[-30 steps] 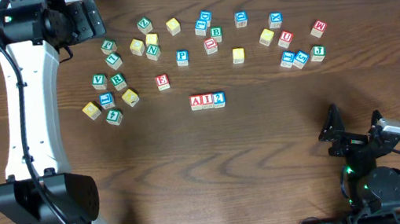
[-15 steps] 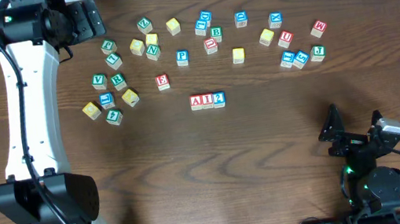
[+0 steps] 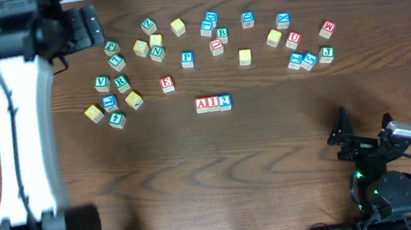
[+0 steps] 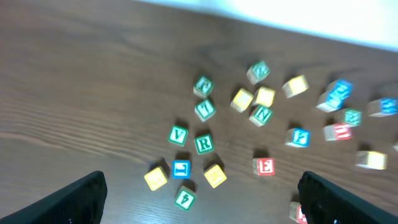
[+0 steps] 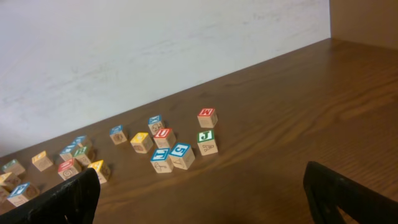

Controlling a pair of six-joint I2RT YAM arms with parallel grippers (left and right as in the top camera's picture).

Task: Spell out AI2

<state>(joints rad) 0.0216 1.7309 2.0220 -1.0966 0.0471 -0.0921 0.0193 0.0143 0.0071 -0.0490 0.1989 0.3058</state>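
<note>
Sitting flush together, AI2 point(image 3: 213, 103) shows two red characters, one blue.

The AI2 cubes point(image 3: 213, 103) are pale wood, the table point(image 3: 278, 161) dark grained wood.

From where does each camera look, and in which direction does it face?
Overhead: above the table, facing straight down on the AI2 row; left arm and right arm show.
Left wrist: high over the scattered cubes, facing down; left gripper fingers at bottom corners.
Right wrist: low, facing across to the wall; right gripper fingers at corners.
Shared: red E cube in overhead and left wrist.
</note>
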